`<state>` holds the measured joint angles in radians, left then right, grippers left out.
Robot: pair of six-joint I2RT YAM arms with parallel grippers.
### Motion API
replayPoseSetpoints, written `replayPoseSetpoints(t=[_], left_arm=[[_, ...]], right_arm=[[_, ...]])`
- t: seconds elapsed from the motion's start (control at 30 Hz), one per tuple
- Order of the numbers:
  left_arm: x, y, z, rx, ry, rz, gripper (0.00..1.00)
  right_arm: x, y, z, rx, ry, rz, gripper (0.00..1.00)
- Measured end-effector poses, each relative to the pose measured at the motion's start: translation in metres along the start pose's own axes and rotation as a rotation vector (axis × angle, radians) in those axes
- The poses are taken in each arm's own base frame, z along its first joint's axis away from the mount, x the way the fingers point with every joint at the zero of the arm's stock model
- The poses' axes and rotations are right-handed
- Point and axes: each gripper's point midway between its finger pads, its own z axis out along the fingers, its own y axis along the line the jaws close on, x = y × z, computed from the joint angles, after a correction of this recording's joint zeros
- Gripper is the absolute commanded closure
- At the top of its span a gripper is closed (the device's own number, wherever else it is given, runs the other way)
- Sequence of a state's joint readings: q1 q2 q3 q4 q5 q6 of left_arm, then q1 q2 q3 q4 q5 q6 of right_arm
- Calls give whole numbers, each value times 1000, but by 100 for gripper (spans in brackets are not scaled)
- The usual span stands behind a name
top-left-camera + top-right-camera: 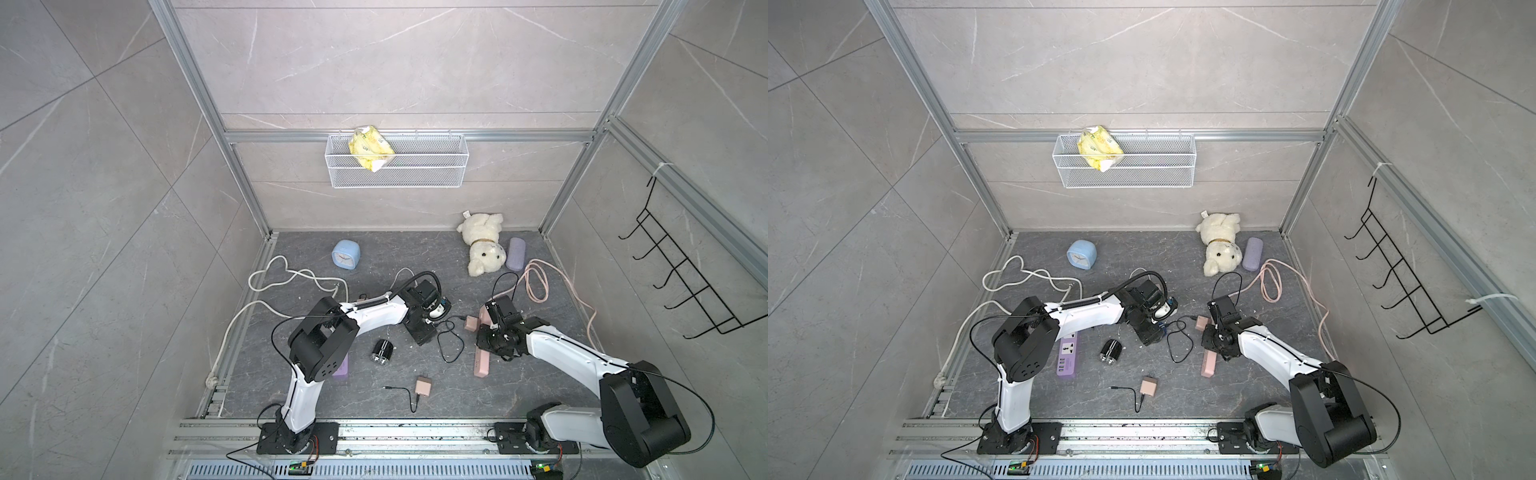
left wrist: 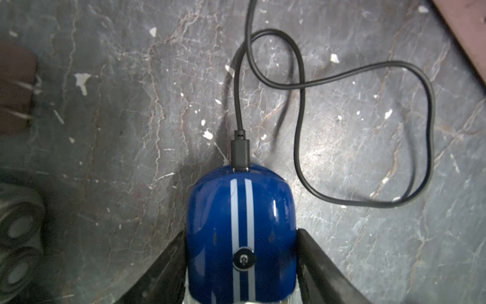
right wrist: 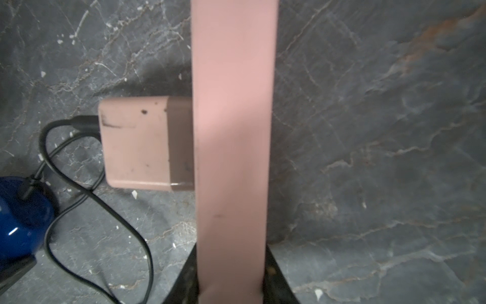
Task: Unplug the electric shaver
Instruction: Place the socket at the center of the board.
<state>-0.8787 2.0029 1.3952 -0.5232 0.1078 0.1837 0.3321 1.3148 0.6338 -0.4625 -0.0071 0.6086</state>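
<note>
The electric shaver (image 2: 240,223) is blue with two white stripes and lies on the dark stone floor. My left gripper (image 2: 242,234) is closing on it, with one black finger at each side. A black plug (image 2: 239,152) sits in the shaver's end, and its black cable (image 2: 299,105) loops across the floor to a pink adapter (image 3: 139,142). The adapter is plugged into the side of a pink power strip (image 3: 232,131). My right gripper (image 3: 231,252) is shut on that strip. The shaver's blue end (image 3: 21,218) also shows in the right wrist view.
A black round shaver head (image 1: 382,352) and a purple power strip (image 1: 1068,353) lie near the left arm. A loose pink adapter (image 1: 424,386) with a short black lead lies near the front. A blue clock (image 1: 346,255), plush bear (image 1: 482,245), purple case (image 1: 515,253) and coiled cables stand at the back.
</note>
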Motion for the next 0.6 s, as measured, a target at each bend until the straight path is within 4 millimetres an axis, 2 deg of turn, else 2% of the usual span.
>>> replayPoseSetpoints(t=[0.13, 0.4, 0.6], left_arm=[[0, 0, 0, 3, -1, 0, 49], [0, 0, 0, 9, -6, -2, 53], [0, -2, -1, 29, -11, -8, 54]], right_arm=[[0, 0, 0, 0, 0, 0, 96], [0, 0, 0, 0, 0, 0, 66], [7, -2, 1, 3, 26, -1, 56]])
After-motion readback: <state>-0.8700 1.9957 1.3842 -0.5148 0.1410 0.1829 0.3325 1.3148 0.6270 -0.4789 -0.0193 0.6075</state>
